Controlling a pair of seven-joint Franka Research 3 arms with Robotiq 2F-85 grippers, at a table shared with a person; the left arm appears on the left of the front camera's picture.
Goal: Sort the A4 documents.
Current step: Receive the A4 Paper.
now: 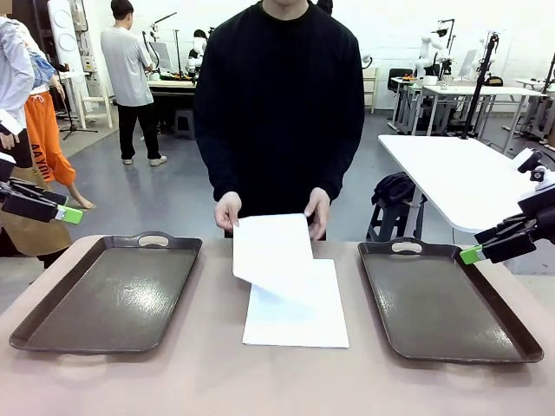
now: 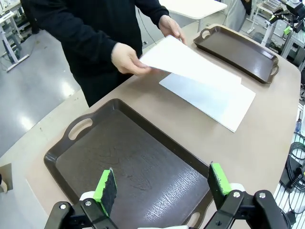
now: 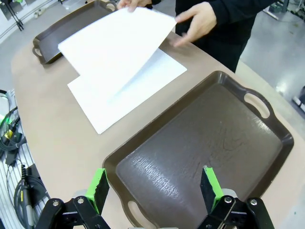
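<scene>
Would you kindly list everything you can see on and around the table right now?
Table: one, beige, across the foreground.
Trays: two, dark brown, handled; left tray and right tray on either side of the table.
Sheets: at least two, white; flat sheet on the table's middle, lifted sheet tilted above it.
Person's hands: two; one hand and other hand at the lifted sheet's far edge.
Left gripper: one, black with green pads, open, raised at the table's left.
Right gripper: one, same colours, open, raised at the table's right.
</scene>
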